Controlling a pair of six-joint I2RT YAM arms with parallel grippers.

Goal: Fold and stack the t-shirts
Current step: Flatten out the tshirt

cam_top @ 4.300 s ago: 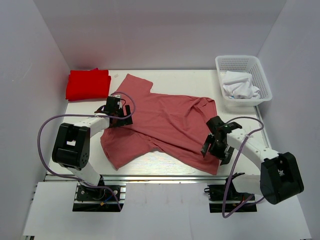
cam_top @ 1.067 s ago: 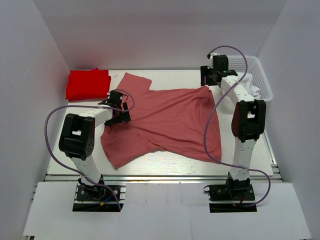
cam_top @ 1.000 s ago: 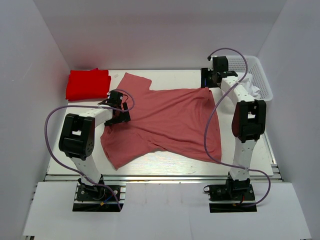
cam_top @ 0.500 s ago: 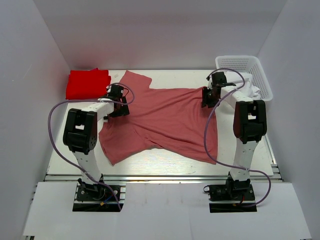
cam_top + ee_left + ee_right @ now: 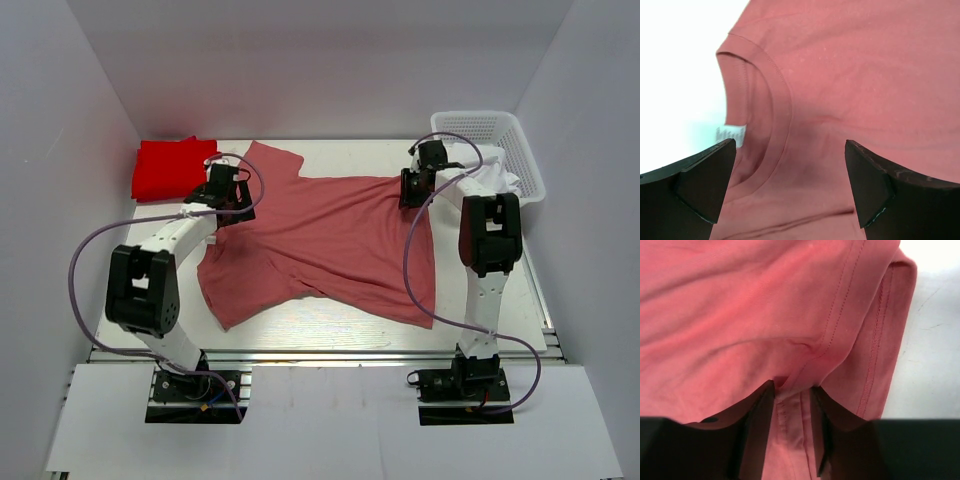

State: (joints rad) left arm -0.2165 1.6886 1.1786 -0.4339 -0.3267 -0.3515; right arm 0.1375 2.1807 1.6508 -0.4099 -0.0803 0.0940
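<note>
- Still to fold: the dusty rose-pink short-sleeved cloth t-shirt (image 5: pixel 330 240), spread open on the white table (image 5: pixel 345 155), neck toward the left, hem toward the right.
- Already folded and parked at the far left corner: the bright red cloth t-shirt (image 5: pixel 172 168), well apart from the white plastic mesh basket (image 5: pixel 480 125) at the far right.
- Has drawn the right gripper (image 5: pixel 414 190) back from the far edge beside the basket within the last second and set it on the pink shirt's far right corner.
- Has narrowed its jaws meanwhile. In the right wrist view, pinches a raised ridge of the stitched hem (image 5: pixel 875 340) between the black fingers (image 5: pixel 757 432).
- Has slid the left gripper (image 5: pixel 226 190) from the shirt's left side farther up to the ribbed neckline (image 5: pixel 777 100). Hovers there spread wide, holding nothing.
- Reads as a switch from smoothing to gripping: one corner probably secured, collar side not yet taken, first fold not begun.
</note>
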